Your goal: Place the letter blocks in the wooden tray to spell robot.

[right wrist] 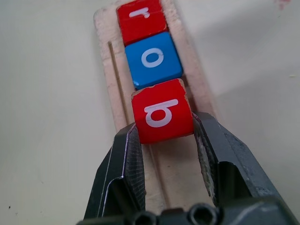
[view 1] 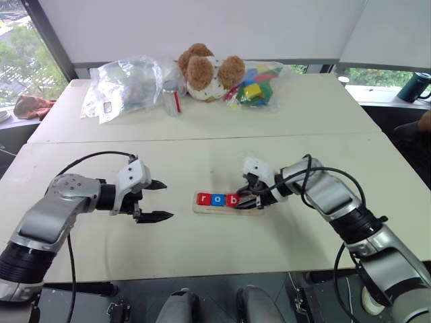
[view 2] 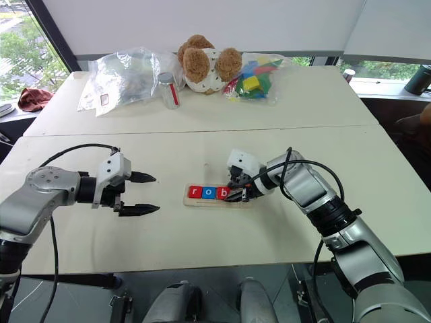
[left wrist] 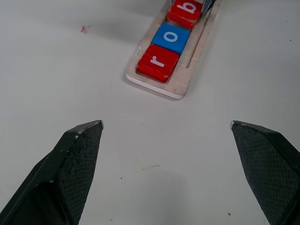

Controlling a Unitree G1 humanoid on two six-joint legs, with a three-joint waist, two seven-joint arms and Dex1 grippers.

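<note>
My right gripper is clamped on the red "b" tile, one finger on each side of it. The tile sits over the wooden tray, in the third spot of the slot, right after the blue "o" tile. Can't tell if the b is fully seated or a touch tilted; its near end looks a bit raised. Just past the o, at the far end of the tray from my fingers, lies the red "r" tile. So r, o, b stand in a row, touching or nearly so. Rest of the slot, under my fingers, is bare wood as far as I can see.

My left gripper hangs over the table w/ jaws spread wide, nothing between them. It points at the r end of the tray, near but apart from it.

Further out, well beyond both grippers, on the back table: a teddy bear, a bag of multicoloured toy blocks just beside it on my right, a small clear bottle and a crumpled clear plastic bag on my left. A reddish cloth lies off the far left corner.
</note>
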